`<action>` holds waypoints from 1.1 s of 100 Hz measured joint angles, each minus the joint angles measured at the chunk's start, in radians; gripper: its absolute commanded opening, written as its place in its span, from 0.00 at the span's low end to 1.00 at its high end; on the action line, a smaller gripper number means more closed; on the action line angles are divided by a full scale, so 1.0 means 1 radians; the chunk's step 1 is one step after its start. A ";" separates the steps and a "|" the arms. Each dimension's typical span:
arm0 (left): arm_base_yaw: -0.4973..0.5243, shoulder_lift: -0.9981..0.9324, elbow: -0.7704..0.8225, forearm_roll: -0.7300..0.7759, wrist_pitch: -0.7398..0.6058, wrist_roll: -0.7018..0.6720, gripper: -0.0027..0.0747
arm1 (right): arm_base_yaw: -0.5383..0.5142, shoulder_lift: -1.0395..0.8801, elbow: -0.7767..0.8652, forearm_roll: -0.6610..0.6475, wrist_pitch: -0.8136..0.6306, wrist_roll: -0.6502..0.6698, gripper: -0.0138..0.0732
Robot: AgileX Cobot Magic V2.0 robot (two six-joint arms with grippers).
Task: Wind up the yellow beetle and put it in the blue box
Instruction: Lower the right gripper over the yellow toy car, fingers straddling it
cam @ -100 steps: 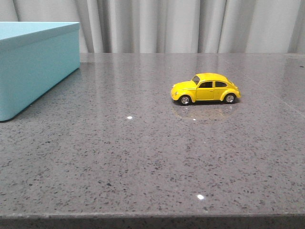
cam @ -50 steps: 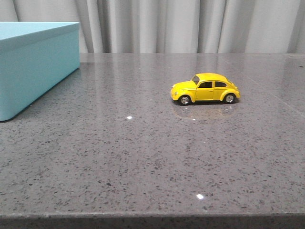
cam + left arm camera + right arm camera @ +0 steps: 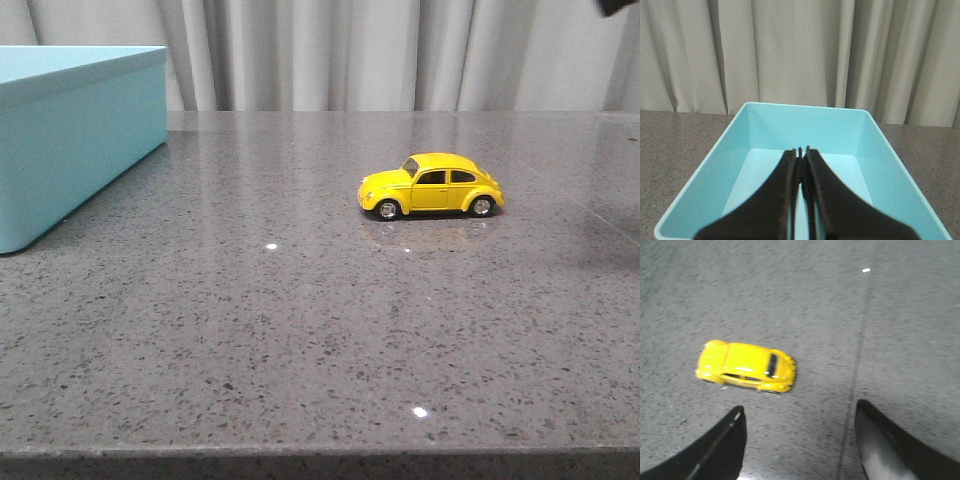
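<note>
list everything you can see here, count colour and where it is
yellow beetle: one, glossy yellow with dark windows, standing on its wheels on the table right of centre, side-on in the front view, apart from the box
blue box: one, light turquoise-blue, open top with nothing seen inside, at the table's far left
table: one, speckled grey stone, glossy
curtain: one, pale grey-white pleats behind the table
left gripper: one, black, fingers closed together, held level in front of the open box, pointing at it, holding nothing
right gripper: one, black, fingers spread wide, above the table with the beetle ahead of its fingers, not touching it
</note>
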 measured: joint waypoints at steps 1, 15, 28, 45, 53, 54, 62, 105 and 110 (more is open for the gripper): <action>0.000 0.000 0.000 0.000 0.000 0.000 0.01 | 0.003 0.007 -0.006 0.001 0.008 0.002 0.72; 0.000 0.000 0.000 0.000 -0.001 0.000 0.01 | 0.056 0.148 -0.136 0.005 0.098 0.026 0.73; 0.000 0.000 0.000 0.000 -0.002 0.000 0.01 | 0.080 0.279 -0.248 0.005 0.191 0.059 0.77; 0.000 0.000 0.000 0.000 -0.002 0.000 0.01 | 0.105 0.417 -0.365 0.014 0.292 0.100 0.78; 0.000 0.000 0.000 0.000 -0.002 0.000 0.01 | 0.118 0.468 -0.408 0.014 0.315 0.123 0.78; 0.000 0.000 0.000 0.000 -0.002 0.000 0.01 | 0.118 0.477 -0.415 0.014 0.318 0.125 0.78; 0.000 0.000 0.000 0.000 -0.002 0.000 0.01 | 0.126 0.518 -0.451 0.014 0.336 0.154 0.78; 0.000 0.000 0.000 0.000 -0.002 0.000 0.01 | 0.129 0.648 -0.506 0.019 0.366 0.260 0.78; 0.000 0.000 0.000 0.000 -0.002 0.000 0.01 | 0.129 0.651 -0.506 0.019 0.366 0.264 0.78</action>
